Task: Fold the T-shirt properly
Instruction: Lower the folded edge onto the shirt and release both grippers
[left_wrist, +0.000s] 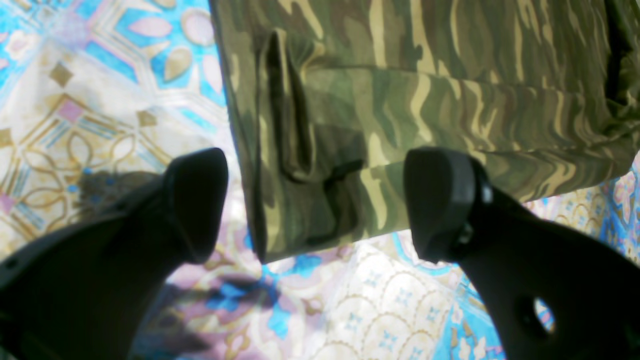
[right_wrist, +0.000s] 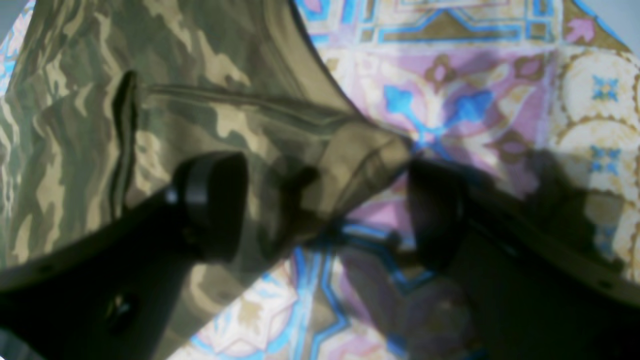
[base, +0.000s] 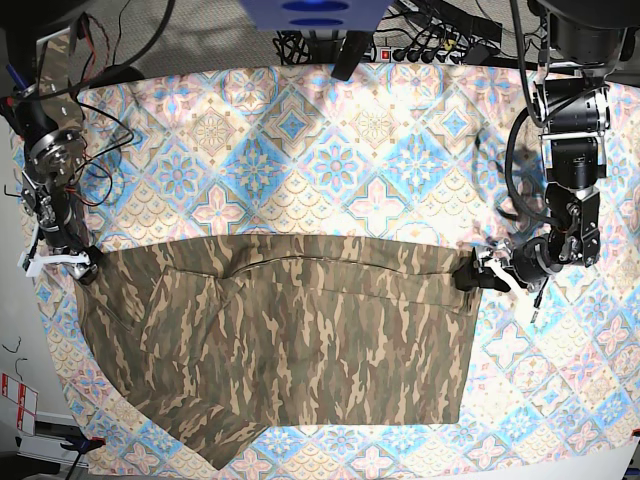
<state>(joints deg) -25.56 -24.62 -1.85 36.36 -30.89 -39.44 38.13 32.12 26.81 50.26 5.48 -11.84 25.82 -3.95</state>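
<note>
The camouflage T-shirt (base: 300, 350) lies spread flat across the near half of the table, with a folded-over band along its far edge. My left gripper (base: 478, 272) is low at the shirt's far right corner. In the left wrist view it (left_wrist: 317, 205) is open, and the hemmed corner of the shirt (left_wrist: 400, 100) lies between its two dark fingers. My right gripper (base: 75, 262) is at the shirt's far left corner. In the right wrist view it (right_wrist: 325, 210) is open too, one finger over the cloth (right_wrist: 150, 100) and the other over the tablecloth.
A blue-and-cream tile-patterned tablecloth (base: 350, 170) covers the table. Cables and a power strip (base: 440, 50) run along the left edge. Loose wires (base: 95, 150) hang by the arm on the left. The table's front edge curves in at the bottom right (base: 560, 465).
</note>
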